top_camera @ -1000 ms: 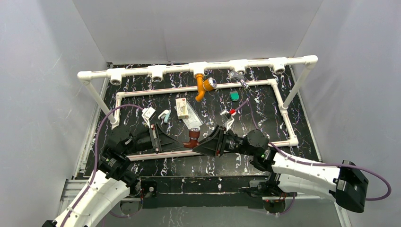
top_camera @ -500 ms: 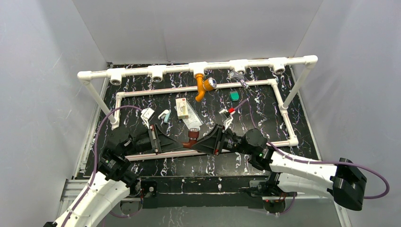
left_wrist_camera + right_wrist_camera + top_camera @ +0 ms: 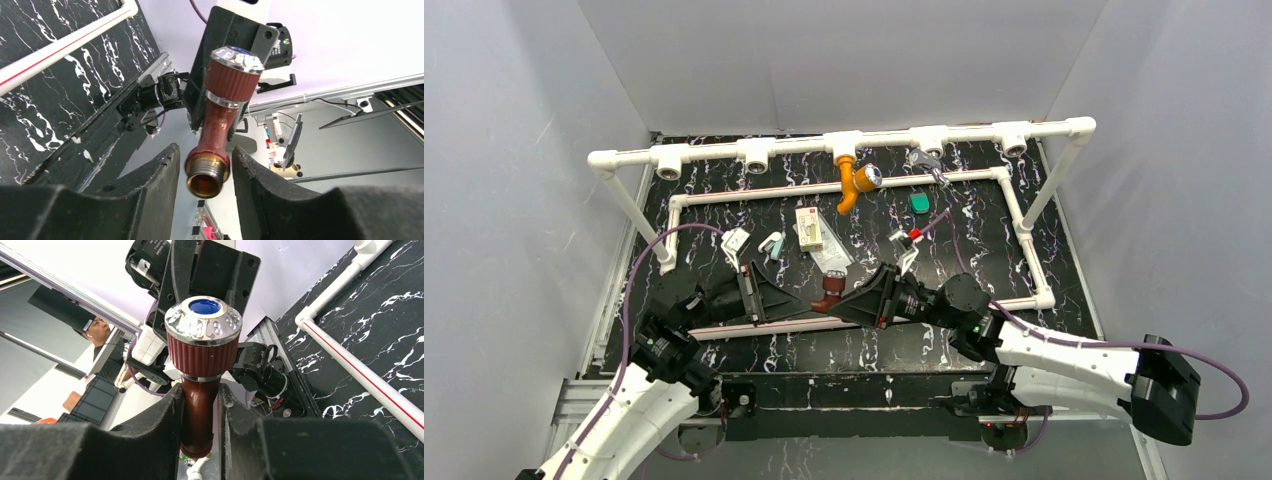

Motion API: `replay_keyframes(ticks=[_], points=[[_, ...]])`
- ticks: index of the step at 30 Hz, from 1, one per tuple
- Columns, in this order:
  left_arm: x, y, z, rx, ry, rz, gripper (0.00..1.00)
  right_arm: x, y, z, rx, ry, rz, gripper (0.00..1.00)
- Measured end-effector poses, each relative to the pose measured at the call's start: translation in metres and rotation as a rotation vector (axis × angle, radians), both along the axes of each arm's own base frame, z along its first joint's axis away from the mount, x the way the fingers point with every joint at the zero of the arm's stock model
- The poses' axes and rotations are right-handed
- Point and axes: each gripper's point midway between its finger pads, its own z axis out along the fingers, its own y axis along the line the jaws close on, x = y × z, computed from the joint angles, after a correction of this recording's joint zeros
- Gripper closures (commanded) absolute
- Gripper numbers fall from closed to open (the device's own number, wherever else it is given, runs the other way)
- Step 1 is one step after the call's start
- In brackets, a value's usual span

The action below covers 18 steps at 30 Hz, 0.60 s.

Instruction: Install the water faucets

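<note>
Above the near middle of the black, white-veined bench (image 3: 864,350), well short of the white plastic pipe frame (image 3: 754,150), the right arm has edged left over the last second. This brings the two tools almost nose to nose. The right tool (image 3: 200,410) is clamped on the stem of the dark reddish-brown faucet with the ribbed, silver-capped knob (image 3: 225,100), which it holds off the bench. The left tool (image 3: 206,165) has its jaws apart on either side of the faucet's threaded end, apparently just letting go. That looks like a mid-air handover or regrasp, so this faucet is not yet installed. The orange curved faucet (image 3: 854,183) already hangs from the middle tee of the far rail.
</note>
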Motion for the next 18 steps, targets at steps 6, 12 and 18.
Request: replay_keyframes(ticks=[6, 12, 18], points=[[0.003, 0.001, -0.004, 0.021, 0.004, 0.016, 0.26, -0.002, -0.01, 0.007, 0.004, -0.025, -0.024, 0.99], [0.012, 0.003, 0.003, 0.115, -0.026, 0.047, 0.23, 0.001, -0.026, 0.012, -0.046, -0.062, -0.086, 0.99], [0.026, 0.004, 0.04, 0.181, -0.143, 0.077, 0.23, 0.015, -0.051, 0.019, -0.128, -0.114, -0.219, 0.99]])
